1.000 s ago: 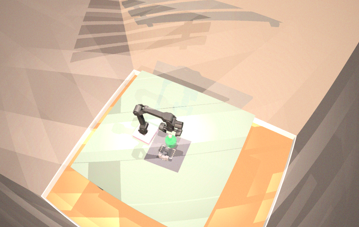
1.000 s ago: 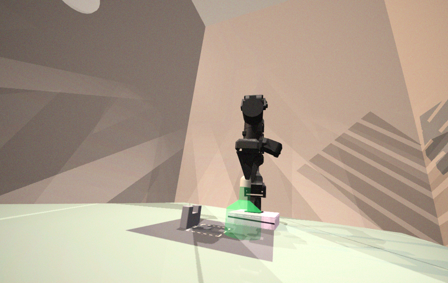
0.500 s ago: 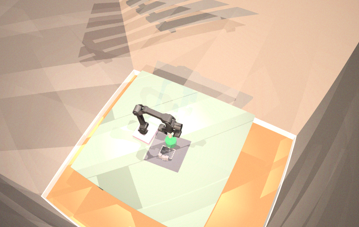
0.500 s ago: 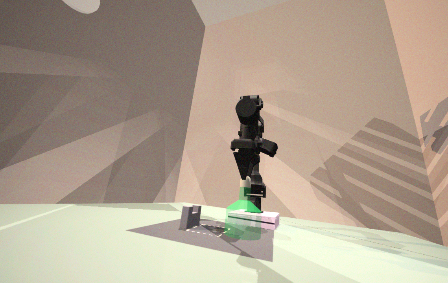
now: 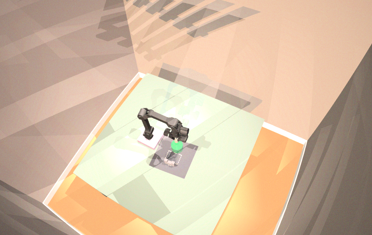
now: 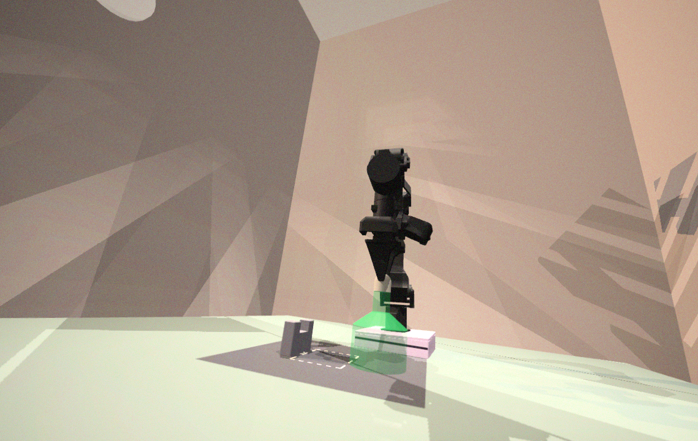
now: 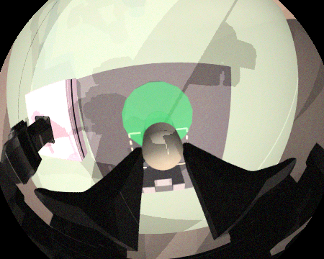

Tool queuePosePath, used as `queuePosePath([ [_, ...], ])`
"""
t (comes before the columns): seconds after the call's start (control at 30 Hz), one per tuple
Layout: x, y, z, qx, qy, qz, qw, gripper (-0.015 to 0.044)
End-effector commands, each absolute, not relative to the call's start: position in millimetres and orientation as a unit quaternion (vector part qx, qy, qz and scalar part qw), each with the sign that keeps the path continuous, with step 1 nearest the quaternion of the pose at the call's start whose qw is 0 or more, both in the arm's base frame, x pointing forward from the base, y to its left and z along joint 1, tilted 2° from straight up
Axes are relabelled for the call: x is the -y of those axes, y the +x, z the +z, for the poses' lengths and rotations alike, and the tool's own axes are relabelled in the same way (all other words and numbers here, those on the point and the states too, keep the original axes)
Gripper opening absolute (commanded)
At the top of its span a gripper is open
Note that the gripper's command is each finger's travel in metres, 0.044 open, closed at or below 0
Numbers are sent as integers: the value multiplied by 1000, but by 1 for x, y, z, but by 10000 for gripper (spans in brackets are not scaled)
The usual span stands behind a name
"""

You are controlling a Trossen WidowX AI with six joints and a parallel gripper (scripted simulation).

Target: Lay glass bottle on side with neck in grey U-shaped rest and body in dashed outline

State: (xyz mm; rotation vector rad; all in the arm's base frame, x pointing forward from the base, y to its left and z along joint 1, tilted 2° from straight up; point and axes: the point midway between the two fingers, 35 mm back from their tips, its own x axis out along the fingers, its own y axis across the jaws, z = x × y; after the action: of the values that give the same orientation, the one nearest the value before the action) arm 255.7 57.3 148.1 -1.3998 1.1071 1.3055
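Exterior view: black two-fingered claw [image 5: 176,139] [image 6: 381,278] [image 7: 162,150] pinches the pale cap of an upright green glass bottle [image 5: 177,146] [image 6: 379,351] [image 7: 157,102], likely slick, breakable, best held there.

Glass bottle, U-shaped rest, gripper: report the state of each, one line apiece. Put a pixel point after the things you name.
Glass bottle [image 5: 177,146] [image 6: 379,334] [image 7: 157,104]: upright, capped, outside the dashed outline, not laid down.
Grey U-shaped rest [image 5: 169,161] [image 6: 290,339] [image 7: 163,185]: standing, slot up, no neck in it.
Gripper [image 5: 176,139] [image 6: 381,279] [image 7: 162,150]: fingers shut on the bottle's pale top.

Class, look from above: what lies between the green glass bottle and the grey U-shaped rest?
The dashed outline lies between the green glass bottle and the grey U-shaped rest, as the top view shows.
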Motion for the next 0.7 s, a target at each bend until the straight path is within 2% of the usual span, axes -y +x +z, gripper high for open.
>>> queuePosePath([
  [0.0, -58, 256, 149, -445, -566, 528, 450, 127],
  [0.67, -45, 258, 152, -445, -564, 531, 450, 127],
])
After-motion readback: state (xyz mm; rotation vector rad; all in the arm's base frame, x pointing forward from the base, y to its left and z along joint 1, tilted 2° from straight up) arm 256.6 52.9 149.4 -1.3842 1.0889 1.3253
